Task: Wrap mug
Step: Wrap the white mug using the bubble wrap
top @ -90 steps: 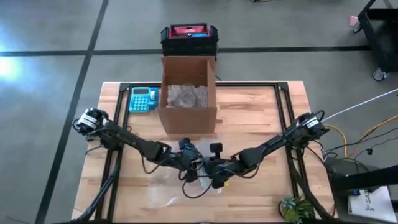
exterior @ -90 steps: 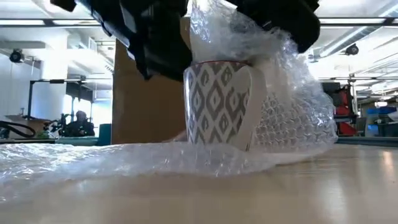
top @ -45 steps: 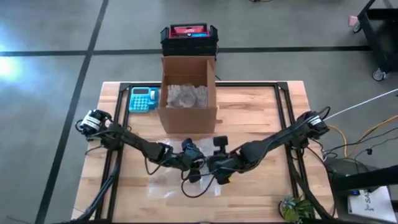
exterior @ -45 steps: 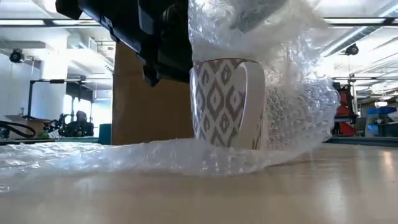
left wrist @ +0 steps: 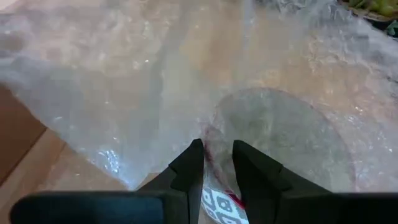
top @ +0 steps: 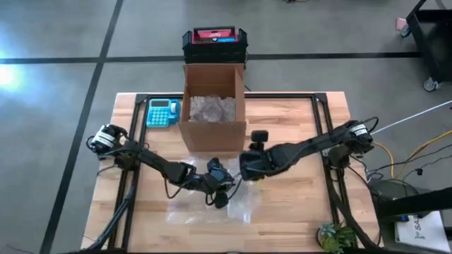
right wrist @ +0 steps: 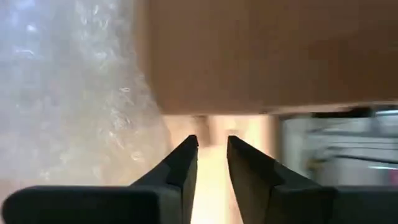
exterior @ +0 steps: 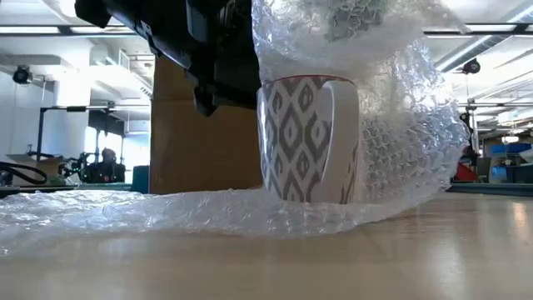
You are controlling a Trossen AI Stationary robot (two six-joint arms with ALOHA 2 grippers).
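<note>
A white mug (exterior: 304,137) with a grey diamond pattern and a red rim stands upright on a sheet of bubble wrap (exterior: 150,212) near the table's middle front. The wrap's right part rises beside the mug and drapes over its mouth (left wrist: 273,134). My left gripper (top: 220,189) is above the mug, shut on its rim. My right gripper (top: 246,169) hangs just beyond the mug, toward the cardboard box (top: 212,106). Its fingers (right wrist: 183,163) stand a narrow gap apart, with nothing plainly between them. My left gripper pinches the mug's red rim (left wrist: 217,163) between its two fingers, one finger inside the mouth and one outside. It comes from above, slanting down from the table's left. The mug stands upright with its base on the bubble wrap.
The open cardboard box holds more bubble wrap and stands at the far middle. A blue calculator (top: 162,113) lies to its left. A dark crate (top: 214,42) with a red top sits on the floor beyond the table. The rest of the wrap (top: 208,210) spreads flat near the front edge.
My right gripper has gone from beside the mug toward the table's far edge, up to the box. The wrap stays draped over the mug's mouth and right side. The mug and my left gripper have shifted slightly toward the table's right edge.
</note>
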